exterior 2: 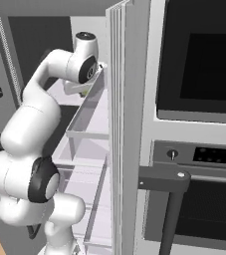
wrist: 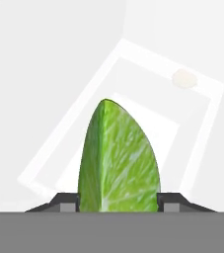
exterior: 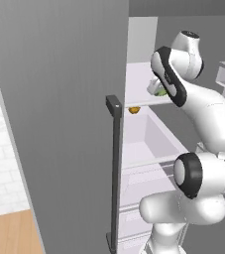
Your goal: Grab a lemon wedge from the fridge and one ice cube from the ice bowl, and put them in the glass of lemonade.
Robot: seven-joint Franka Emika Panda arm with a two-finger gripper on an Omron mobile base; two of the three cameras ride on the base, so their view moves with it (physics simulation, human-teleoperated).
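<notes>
lemon wedge [wrist: 118,158] | pinched between end effector [wrist: 118,201] fingers | on fridge [exterior: 59,99] upper shelf

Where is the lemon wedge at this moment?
In the hand view the lemon wedge stands between the claw's two fingertips; in the left base view it sits on the fridge's upper shelf.

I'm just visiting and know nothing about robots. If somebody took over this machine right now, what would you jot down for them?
End effector: closed on the lemon wedge, a fingertip on each side of it.
Position: the arm is reaching into the open fridge, at an upper shelf; a small orange-brown item lies just below that shelf's front edge.
Done: wedge gripped.
Left: pull it out of the fridge, drop it in the glass of lemonade, then fetch one ice cube from the ice bowl and add it.
</notes>
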